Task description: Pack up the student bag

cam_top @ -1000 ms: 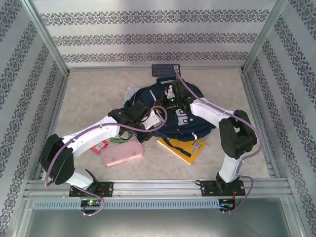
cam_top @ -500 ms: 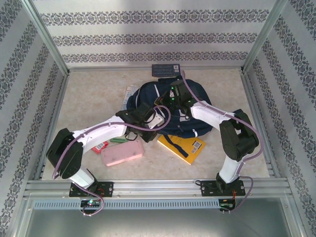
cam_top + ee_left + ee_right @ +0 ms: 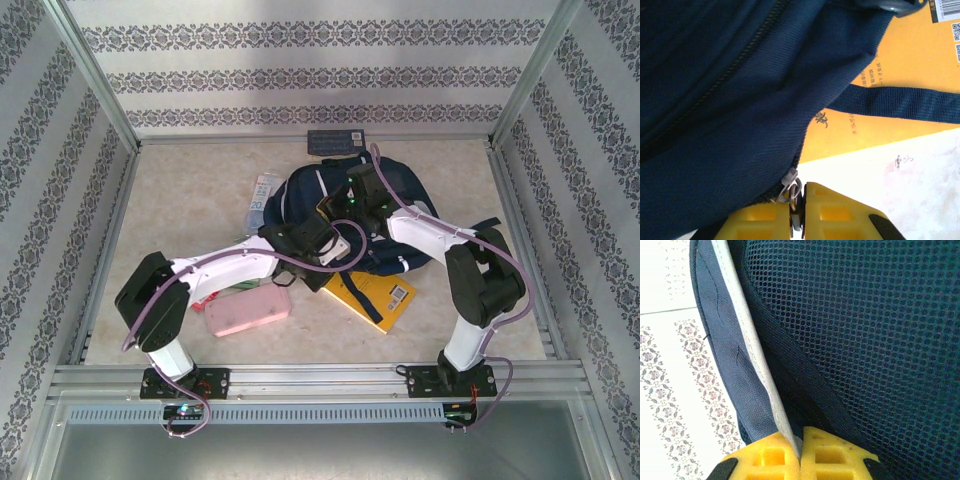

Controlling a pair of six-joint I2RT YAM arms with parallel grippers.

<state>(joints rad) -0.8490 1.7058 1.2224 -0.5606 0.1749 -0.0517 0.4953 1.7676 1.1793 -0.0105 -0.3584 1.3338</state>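
Student bag [image 3: 300,190] at centre of worktop, toward far side, near edge lying over yellow book [image 3: 375,292].
- Left pincer [image 3: 799,192] at bag's near edge, clamped on zipper pull [image 3: 790,181]; probably to run zip along seam.
- Right pincer [image 3: 800,440] near bag's middle, clamped on grey piping [image 3: 755,355]; judged to be holding fabric taut against zip pull.
- Pink case [image 3: 248,308] near left, not packed yet.
- Versus one second ago: left pincer further right along near edge, bag bunched up higher, white patches out of sight.

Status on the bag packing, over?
Left gripper shut on zipper pull. Right gripper shut on edge of bag. Yellow book outside, under strap.
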